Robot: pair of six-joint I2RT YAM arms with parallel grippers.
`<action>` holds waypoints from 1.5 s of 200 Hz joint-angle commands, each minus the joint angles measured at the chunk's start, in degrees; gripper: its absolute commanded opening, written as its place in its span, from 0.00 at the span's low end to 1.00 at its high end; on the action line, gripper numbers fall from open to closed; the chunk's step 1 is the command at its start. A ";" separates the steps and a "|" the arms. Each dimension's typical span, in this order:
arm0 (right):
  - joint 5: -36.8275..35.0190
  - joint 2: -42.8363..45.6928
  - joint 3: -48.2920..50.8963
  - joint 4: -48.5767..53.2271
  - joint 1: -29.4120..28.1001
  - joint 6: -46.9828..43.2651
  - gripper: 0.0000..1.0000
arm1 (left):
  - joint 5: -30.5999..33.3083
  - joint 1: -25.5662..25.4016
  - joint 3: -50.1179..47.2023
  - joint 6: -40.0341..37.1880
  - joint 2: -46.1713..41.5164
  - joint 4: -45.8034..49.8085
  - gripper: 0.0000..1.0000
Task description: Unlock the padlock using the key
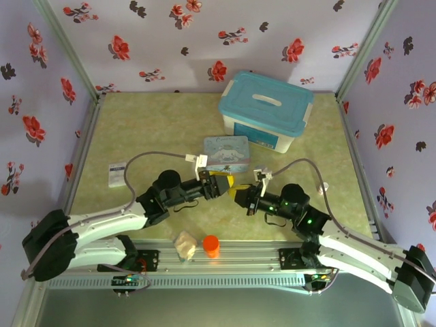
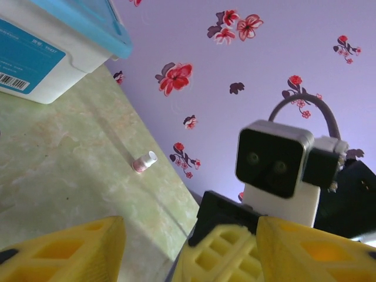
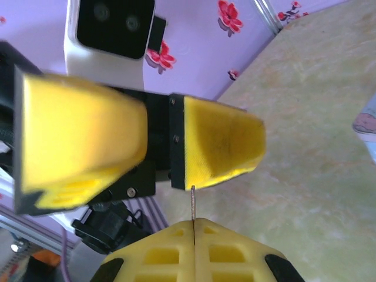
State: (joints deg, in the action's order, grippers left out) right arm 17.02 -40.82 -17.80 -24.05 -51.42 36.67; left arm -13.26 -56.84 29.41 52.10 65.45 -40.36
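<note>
**Top view.** We see the left gripper [image 1: 221, 184] and the right gripper [image 1: 240, 196] meeting tip to tip at mid-tabletop [image 1: 136, 122]. The pale blue tin [image 1: 226, 153] lies at 12 o'clock of them and the orange cylinder [image 1: 211, 245] at 7 o'clock.

**Right wrist view.** The right gripper is pinched tight on the key [image 3: 192, 202]. This thin sliver points to 12 o'clock, towards the left gripper, whose fingers [image 3: 217, 147] stand apart.

Robot test booth, floral walls [image 1: 204, 34], aluminium frame [image 1: 68, 48]
</note>
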 commanded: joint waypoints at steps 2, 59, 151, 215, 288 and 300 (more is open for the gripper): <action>2.04 0.07 -0.26 -8.85 1.12 3.70 0.00 | -1.33 0.25 -1.55 -1.71 -3.45 -2.89 0.55; 4.87 -1.71 -1.27 -12.37 2.27 6.42 0.00 | -3.35 0.24 -3.05 -4.07 -5.91 -1.93 0.52; 8.11 -9.52 -2.61 -17.58 2.21 8.36 0.00 | -3.31 1.48 -4.69 -4.00 -7.83 -1.49 0.32; 8.85 -12.09 -3.36 -19.12 2.20 8.73 0.00 | -3.22 3.19 -5.35 -3.32 -8.95 -0.45 0.00; 4.94 -10.78 -4.29 -16.51 2.42 8.09 0.73 | 1.70 3.34 -3.99 -2.47 -10.64 1.68 0.00; 2.85 -10.52 -3.10 -18.90 2.39 9.38 0.79 | 4.73 3.31 -4.46 -1.03 -10.93 0.47 0.00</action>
State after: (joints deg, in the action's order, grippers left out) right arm 23.53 -52.71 -20.32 -39.11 -49.32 45.23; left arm -14.09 -53.98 24.47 49.43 55.75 -38.59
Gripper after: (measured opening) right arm 0.744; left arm 0.042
